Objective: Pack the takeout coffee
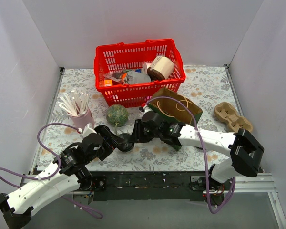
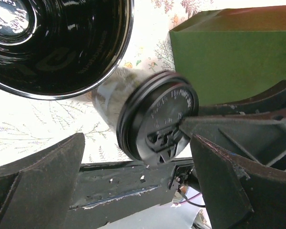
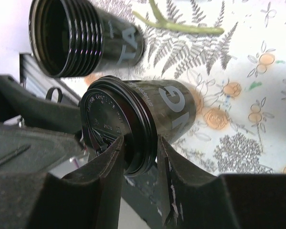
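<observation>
White walls box in a floral-clothed table [image 1: 205, 90], with a red basket [image 1: 133, 46] at the back. An open green paper bag [image 2: 229, 62] stands in front of the basket. Both arms meet near the table's middle, just on the near side of the bag.

The takeout coffee [image 3: 176, 107] sits there, upright with its lid facing up. Whether its base touches the cloth I cannot tell. Just beside it is an open black cup [image 3: 86, 38] with no lid.

The right gripper [image 3: 138, 150] is pinching the coffee by the rim of its black sip lid [image 2: 157, 124], one finger on each side of the edge. The left gripper [image 2: 137, 143] is spread wide, its fingers flanking the cup without touching it.

The step looks like setting the cup upright on the table. A rim-only hold is weak, so the lid could pop off or the cup could swing. I would keep the cup upright and move slowly. The free left gripper could steady the cup's body. Lower the cup straight down, clear of the bag's edge and the open cup, and release only once it is seated
</observation>
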You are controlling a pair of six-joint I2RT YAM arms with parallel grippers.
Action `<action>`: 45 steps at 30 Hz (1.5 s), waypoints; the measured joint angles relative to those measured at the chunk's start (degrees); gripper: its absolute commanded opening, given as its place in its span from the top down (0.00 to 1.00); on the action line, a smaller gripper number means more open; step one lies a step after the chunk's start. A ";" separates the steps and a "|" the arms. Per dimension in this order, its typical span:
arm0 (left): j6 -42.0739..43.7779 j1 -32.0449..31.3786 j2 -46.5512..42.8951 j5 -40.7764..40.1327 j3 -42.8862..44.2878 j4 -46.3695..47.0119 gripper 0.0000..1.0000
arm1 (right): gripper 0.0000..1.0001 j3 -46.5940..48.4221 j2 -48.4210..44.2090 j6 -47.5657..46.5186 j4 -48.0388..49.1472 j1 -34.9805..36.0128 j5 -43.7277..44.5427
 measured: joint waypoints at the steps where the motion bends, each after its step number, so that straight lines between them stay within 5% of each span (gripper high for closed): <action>1: 0.00 0.00 0.00 0.22 0.00 0.09 0.07 | 0.63 -0.02 -0.63 -0.24 -0.85 -0.17 -1.20; 24: 3.80 0.00 6.64 12.44 -4.33 10.38 0.23 | 0.67 -8.28 -3.96 -2.97 -1.97 -5.73 -13.16; 34: 1.14 0.00 3.78 12.90 -9.97 13.33 0.49 | 0.70 -8.63 -3.96 -4.55 -1.51 -6.49 -13.70; 38: 0.11 -0.07 1.86 13.03 -12.44 16.98 0.69 | 0.70 -8.68 -3.96 -5.09 -1.51 -6.60 -13.68; 39: -0.04 -0.07 1.77 13.09 -12.57 17.86 0.81 | 0.70 -8.68 -3.96 -5.16 -1.51 -6.60 -13.62; 45: -0.48 -0.13 1.99 12.63 -12.68 19.17 0.95 | 0.70 -8.68 -3.87 -5.38 -1.44 -6.47 -13.44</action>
